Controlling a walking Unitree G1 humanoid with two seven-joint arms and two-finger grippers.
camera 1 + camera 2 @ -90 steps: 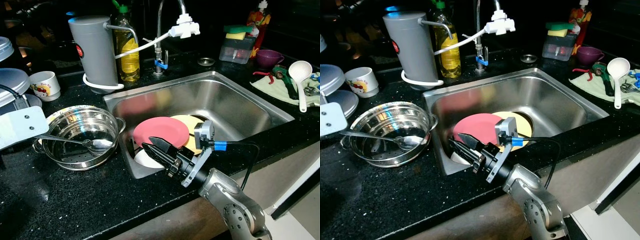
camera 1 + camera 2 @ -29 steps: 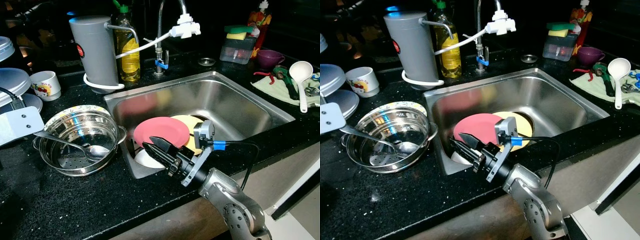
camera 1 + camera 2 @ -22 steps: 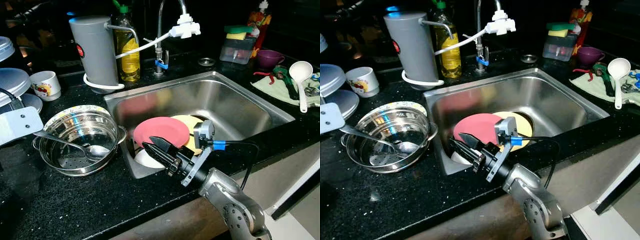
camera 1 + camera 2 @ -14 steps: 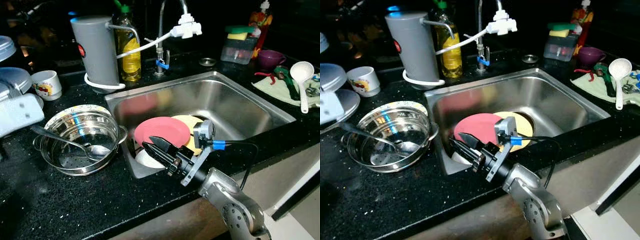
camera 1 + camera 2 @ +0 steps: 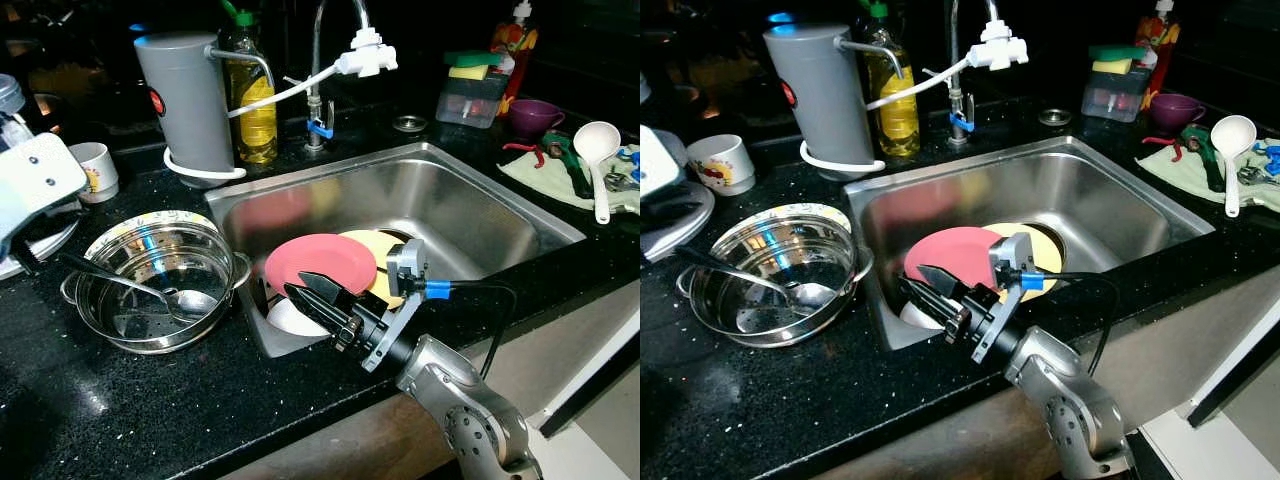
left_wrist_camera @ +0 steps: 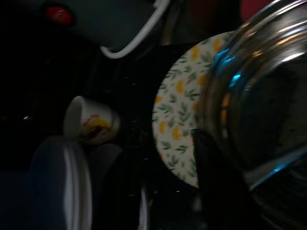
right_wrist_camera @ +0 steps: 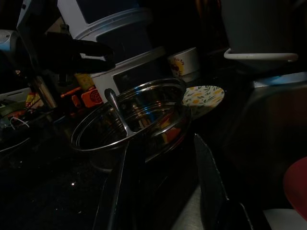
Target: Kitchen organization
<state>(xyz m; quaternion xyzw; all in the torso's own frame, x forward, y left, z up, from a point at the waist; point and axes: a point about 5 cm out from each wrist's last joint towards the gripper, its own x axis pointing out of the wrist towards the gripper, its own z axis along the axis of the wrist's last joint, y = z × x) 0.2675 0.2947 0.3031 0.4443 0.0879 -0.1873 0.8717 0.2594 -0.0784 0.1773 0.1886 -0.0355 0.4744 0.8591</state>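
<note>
Since the earlier frames the left arm has lifted away from the spoon handle toward 10 o'clock, while the right arm has stayed put at the sink's near edge.

Left eye view: the steel steamer pot (image 5: 158,292) sits on a floral plate (image 5: 118,228) at 9 o'clock of the sink (image 5: 470,215), a spoon (image 5: 140,288) resting inside it. The right gripper (image 5: 322,297) hovers over the red plate (image 5: 320,264), fingers slightly parted and holding nothing. A yellow plate (image 5: 382,250) lies under the red one.

Right eye view: same layout; the left gripper's fingers are cut off at the frame edge, so their state cannot be told.

Left wrist view: one dark finger (image 6: 218,182) crosses the pot rim and floral plate; a cup (image 6: 91,120) lies toward 9 o'clock. Blur hides the fingertips.

Right wrist view: two fingers (image 7: 211,191) stand apart, framing the pot and spoon; most else is dark.

To do the step well, I judge the right gripper should drop onto the red plate's near rim and close squarely, as a wet plate may slip.
</note>
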